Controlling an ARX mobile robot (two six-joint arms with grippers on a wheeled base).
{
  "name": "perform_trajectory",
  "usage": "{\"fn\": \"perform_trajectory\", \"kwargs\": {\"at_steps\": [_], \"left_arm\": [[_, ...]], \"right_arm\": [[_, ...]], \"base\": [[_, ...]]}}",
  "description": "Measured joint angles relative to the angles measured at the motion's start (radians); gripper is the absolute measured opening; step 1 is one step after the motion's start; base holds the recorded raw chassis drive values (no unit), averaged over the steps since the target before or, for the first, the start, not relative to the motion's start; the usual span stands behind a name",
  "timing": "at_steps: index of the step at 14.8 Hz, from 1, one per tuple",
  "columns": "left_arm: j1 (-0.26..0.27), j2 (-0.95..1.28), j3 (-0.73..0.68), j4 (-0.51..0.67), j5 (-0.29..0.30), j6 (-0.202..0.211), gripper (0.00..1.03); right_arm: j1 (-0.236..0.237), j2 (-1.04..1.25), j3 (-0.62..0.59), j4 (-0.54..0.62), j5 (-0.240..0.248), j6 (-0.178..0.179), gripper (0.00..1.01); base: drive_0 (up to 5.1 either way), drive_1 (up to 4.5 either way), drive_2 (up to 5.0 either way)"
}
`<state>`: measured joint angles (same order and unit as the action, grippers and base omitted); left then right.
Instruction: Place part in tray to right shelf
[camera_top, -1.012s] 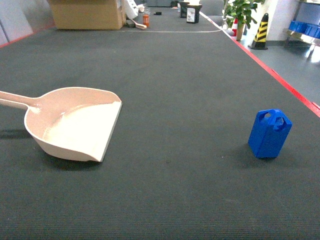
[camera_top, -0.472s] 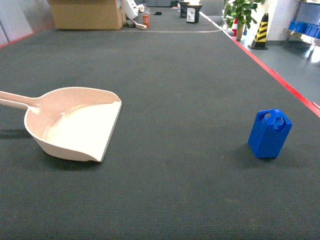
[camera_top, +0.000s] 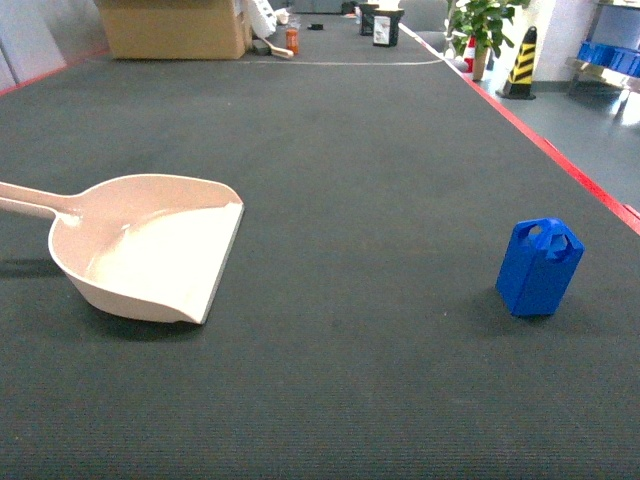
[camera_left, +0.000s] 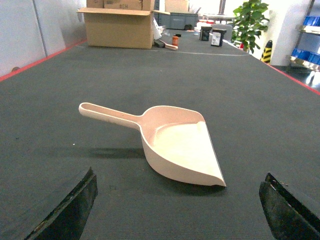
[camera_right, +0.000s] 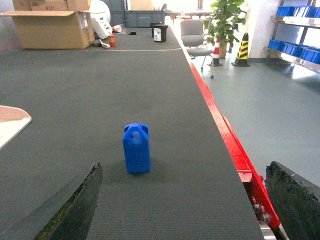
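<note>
The part (camera_top: 540, 267) is a small bright-blue block standing upright on the dark mat at the right, also seen in the right wrist view (camera_right: 136, 148). The cream tray (camera_top: 150, 245) lies flat at the left, its handle pointing left and its open lip facing right; the left wrist view shows the tray (camera_left: 175, 145) whole. My left gripper (camera_left: 177, 212) is open, a short way in front of the tray's rim. My right gripper (camera_right: 187, 202) is open, with the part ahead and a little left of it. Neither gripper appears in the head view. The right shelf is in view.
A red strip (camera_top: 560, 160) edges the mat on the right, with grey floor beyond. Far back stand a cardboard box (camera_top: 175, 27), a potted plant (camera_top: 482, 25), a striped cone (camera_top: 522, 62) and a steel rack with blue crates (camera_right: 295, 47).
</note>
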<state>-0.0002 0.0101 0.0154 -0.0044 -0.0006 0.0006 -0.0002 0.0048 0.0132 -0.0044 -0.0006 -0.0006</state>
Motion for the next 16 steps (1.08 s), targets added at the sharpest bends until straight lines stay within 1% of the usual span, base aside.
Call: {"fn": "perform_trajectory", "kwargs": {"at_steps": [16], "left_arm": [[0.0,0.0,0.0,0.0,0.0,0.0,0.98]], "right_arm": [[0.0,0.0,0.0,0.0,0.0,0.0,0.98]], "base": [[0.0,0.0,0.0]]}}
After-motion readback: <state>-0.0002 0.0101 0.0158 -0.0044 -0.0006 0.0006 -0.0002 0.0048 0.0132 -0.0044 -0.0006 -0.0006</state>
